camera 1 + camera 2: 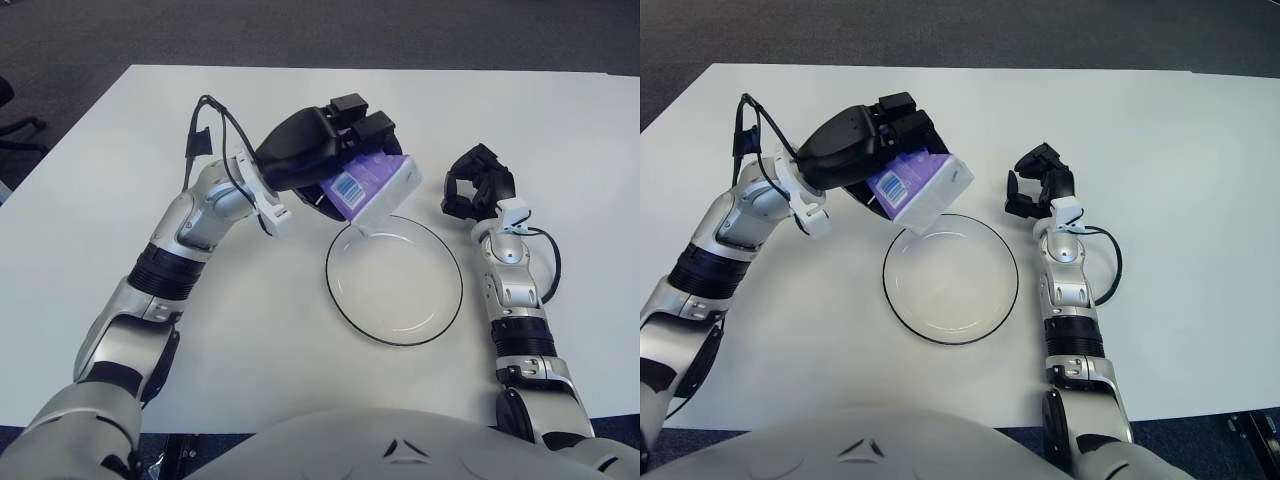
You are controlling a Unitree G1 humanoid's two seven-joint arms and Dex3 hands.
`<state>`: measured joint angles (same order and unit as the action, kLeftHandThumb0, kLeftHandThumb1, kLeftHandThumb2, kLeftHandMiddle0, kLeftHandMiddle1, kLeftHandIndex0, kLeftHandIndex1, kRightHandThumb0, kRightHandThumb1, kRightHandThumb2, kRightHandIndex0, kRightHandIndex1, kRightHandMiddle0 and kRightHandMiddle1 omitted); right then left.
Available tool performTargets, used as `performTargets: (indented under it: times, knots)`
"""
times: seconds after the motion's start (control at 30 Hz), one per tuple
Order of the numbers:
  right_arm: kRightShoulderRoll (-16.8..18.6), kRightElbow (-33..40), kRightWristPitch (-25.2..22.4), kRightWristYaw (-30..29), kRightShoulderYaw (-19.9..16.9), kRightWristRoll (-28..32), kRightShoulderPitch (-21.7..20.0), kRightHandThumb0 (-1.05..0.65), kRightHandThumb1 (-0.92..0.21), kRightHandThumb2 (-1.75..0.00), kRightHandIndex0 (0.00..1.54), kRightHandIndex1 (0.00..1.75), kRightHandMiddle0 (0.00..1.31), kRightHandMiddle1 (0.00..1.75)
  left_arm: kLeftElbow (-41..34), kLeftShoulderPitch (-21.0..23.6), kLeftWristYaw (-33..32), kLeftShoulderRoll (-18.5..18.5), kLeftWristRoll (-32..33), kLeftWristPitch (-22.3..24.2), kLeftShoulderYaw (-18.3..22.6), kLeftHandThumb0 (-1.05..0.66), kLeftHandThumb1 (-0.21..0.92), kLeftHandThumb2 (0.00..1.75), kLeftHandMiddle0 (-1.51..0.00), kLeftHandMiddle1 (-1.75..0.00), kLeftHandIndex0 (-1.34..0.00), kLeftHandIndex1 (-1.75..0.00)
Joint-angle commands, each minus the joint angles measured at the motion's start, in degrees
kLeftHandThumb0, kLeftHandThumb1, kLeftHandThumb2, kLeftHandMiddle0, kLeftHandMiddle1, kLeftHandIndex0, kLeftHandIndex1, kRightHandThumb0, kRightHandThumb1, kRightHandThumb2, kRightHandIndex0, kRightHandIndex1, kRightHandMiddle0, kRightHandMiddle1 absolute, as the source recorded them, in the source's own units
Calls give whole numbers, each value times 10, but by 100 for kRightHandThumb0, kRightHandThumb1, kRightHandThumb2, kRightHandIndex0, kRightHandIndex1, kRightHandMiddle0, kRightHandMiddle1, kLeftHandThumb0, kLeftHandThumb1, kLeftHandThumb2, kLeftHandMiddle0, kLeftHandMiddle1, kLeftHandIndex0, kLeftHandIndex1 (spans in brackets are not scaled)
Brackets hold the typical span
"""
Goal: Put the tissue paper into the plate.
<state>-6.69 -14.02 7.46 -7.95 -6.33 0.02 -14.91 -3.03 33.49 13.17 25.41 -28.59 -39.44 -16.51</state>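
left eye view: the left hand (pixel 325 150) is up over the table (pixel 120 200), fingers wrapped round the tissue pack (pixel 372 185), and it's got a firm grip on it. the pack is purple and white with a barcode label facing us, tilted, its lower corner showing over the far-left rim of the plate (pixel 394 280); can't tell whether that corner touches the rim. the plate sits bare on the white table, dark line round its edge. over on the right, the right hand (pixel 477 184) shows just beside the plate's upper right, fingers curled in, holding nothing.

right eye view: same scene, shifted a little. left hand (pixel 875 135) clamped round the pack (pixel 920 188), the pack hanging at a slant above the plate's (pixel 951 278) far-left rim, white underside pointing down toward it. a black cable loops off the left forearm. right hand (pixel 1038 184) shows beside the plate's right side, curled and holding nothing, with clear white table between it and the pack.
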Motion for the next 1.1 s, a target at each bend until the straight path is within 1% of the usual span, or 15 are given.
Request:
performTargets:
  times: [0.0,0.1,0.2,0.27,0.33,0.4,0.43,0.63,0.7,0.73,0.77,0.87,0.9,1.0,1.07]
  knots:
    - [37,-50,-14,-13,5,-3,79,-49,-31,-133,125,175,62,175,-15,-3,36,10,23,-12,-18,-47,31,133,-111,-175,-61,-175]
    - [40,-50,-16,-17,5,-1,77,-49,-29,-135,123,175,64,175,-18,-4,60,19,33,-21,-30,-47,31,132,-112,-175,-61,-175]
    - [40,-53,-16,-20,4,1,73,-50,-28,-136,120,175,65,175,-22,-7,84,17,48,-22,-44,-46,32,131,-111,-175,-60,-175]
    - [37,-68,-13,-19,2,2,65,-50,-27,-137,120,175,65,175,-23,-4,104,8,60,-19,-63,-46,33,130,-108,-175,-59,-175]
    - [35,-82,-7,-19,0,2,61,-50,-26,-138,120,175,66,175,-19,6,115,-16,51,-11,-87,-46,34,129,-105,-175,-58,-175]
    - [33,-96,1,-22,-1,-1,57,-50,-27,-137,120,175,65,175,-12,6,106,-40,28,-14,-103,-45,35,127,-101,-175,-58,-175]
    - [33,-99,4,-22,-1,-1,56,-50,-27,-137,120,175,65,175,-10,5,104,-45,23,-15,-105,-45,35,127,-101,-175,-57,-175]
    - [32,-121,21,-28,-3,-5,49,-49,-29,-134,121,175,63,175,-3,-8,94,-53,13,-24,-103,-44,38,123,-95,-175,-55,-175]
    - [37,-102,21,-35,3,-11,56,-50,-28,-136,123,175,65,175,5,-22,71,-58,-16,-45,-104,-44,41,119,-91,-175,-53,-175]
    - [38,-95,20,-37,6,-13,59,-50,-27,-137,125,175,65,175,8,-25,63,-60,-26,-52,-103,-28,34,127,-83,-175,-54,-169]
    - [39,-92,22,-37,7,-14,61,-50,-27,-138,125,175,66,175,10,-27,52,-61,-40,-59,-101,-18,29,132,-79,-175,-54,-165]
    - [39,-91,27,-36,8,-14,62,-50,-26,-138,127,175,66,175,17,-26,34,-65,-60,-69,-98,-6,26,134,-71,-175,-54,-158]
    - [38,-90,28,-35,8,-14,63,-50,-26,-139,127,175,66,175,21,-25,27,-66,-66,-73,-97,-5,26,133,-70,-175,-54,-158]
    - [38,-88,29,-34,9,-15,65,-51,-26,-139,128,175,66,175,29,-23,15,-67,-79,-82,-96,-3,33,126,-64,-175,-46,-159]
    - [38,-85,27,-34,10,-15,66,-51,-25,-139,128,175,67,175,33,-20,11,-66,-85,-87,-97,-2,44,115,-47,-175,-39,-168]
